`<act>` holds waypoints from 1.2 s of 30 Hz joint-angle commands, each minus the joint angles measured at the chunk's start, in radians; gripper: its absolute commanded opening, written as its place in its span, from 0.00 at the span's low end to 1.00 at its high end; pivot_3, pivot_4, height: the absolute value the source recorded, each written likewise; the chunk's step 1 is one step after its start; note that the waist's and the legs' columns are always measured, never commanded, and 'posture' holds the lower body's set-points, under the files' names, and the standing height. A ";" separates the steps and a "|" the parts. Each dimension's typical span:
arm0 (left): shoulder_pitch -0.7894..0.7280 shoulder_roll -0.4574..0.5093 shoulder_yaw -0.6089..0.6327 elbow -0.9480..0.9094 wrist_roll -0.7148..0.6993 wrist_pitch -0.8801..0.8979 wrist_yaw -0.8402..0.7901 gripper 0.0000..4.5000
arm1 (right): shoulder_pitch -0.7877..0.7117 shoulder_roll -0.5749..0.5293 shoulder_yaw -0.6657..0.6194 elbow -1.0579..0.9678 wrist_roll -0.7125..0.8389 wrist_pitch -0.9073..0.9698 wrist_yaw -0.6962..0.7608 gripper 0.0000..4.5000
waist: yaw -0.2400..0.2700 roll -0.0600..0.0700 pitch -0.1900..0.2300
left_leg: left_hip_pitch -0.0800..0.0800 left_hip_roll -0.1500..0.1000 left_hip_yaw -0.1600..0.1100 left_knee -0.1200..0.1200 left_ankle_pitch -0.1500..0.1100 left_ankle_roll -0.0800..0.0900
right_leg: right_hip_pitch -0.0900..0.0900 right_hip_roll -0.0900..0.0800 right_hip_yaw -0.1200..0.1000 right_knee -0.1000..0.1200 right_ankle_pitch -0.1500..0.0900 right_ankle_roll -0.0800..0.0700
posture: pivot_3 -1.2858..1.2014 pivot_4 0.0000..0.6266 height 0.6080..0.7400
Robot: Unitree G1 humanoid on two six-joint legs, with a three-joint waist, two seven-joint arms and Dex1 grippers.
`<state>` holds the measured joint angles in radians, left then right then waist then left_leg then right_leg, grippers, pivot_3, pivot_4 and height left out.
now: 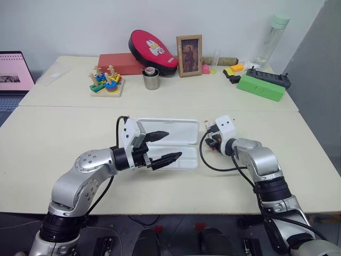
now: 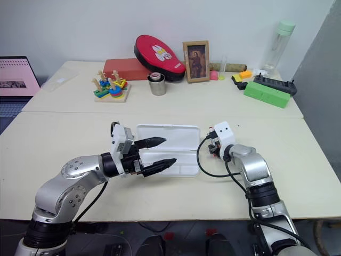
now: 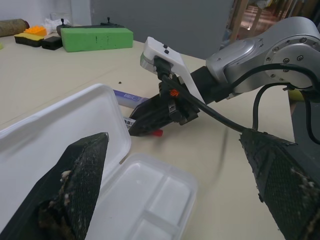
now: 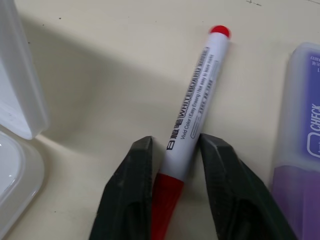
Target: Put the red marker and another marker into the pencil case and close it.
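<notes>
Pencil case (image 1: 168, 137) lies open on the near bench (image 1: 64, 138), lid flat toward the far side, tray half toward the robot. Both halves look empty as far as can be seen.

Left claw (image 1: 165, 146) hovers level over the open case, pointing toward the right arm. Its two black fingers (image 3: 75, 185) stand wide apart, one over the lid, one over the tray. Nothing between them.

Right claw (image 4: 172, 165) is down at the bench just beside the case's right end, angled downward. Wrist view: the fingers (image 4: 127, 190) sit one on each side of the red marker (image 4: 192, 115), right where the white barrel meets the red cap. Not yet closed on it, by the look of the gap on one side. The marker lies on the bench, red end plug pointing away from the claw, black lettering along the white barrel. It is not lifted off the surface.

Purple highlighter (image 4: 300, 145) lies on the bench just beside the red marker, roughly parallel, on the side away from the case. Not touched by either claw.

Far bench, well apart from the work: green box (image 1: 261, 87), a black object behind it, framed picture (image 1: 189, 55), metal cup (image 1: 151, 79), wooden stacking toy (image 1: 106, 81), red case (image 1: 152, 49), clear bottle (image 1: 272, 37). Laptop screen (image 1: 13, 72) at the left edge.
</notes>
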<state>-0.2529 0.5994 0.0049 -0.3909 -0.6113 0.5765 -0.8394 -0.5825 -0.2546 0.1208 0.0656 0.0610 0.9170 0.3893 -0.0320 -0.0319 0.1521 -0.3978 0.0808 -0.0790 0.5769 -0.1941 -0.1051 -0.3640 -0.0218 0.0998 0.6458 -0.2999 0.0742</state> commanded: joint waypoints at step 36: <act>0.377 0.153 0.416 -0.181 -0.140 0.087 0.045 1.00 | -0.108 -0.132 0.370 -0.036 -0.038 -0.600 0.495 0.06 | -0.014 0.002 0.001 | -0.001 0.001 0.000 -0.002 0.000 0.000 | -0.006 0.000 0.000 -0.001 -0.001 -0.001 | 0.52 0.24 1.00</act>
<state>0.1233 0.7441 0.3904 -0.5203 -0.7265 0.6595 -0.8068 -0.6713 -0.3970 0.4958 0.0072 0.0456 0.3796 0.8836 -0.0464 -0.0303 0.1534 -0.3986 0.0814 -0.0787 0.5755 -0.1943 -0.1050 -0.3702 -0.0221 0.0997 0.6448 -0.3007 0.0730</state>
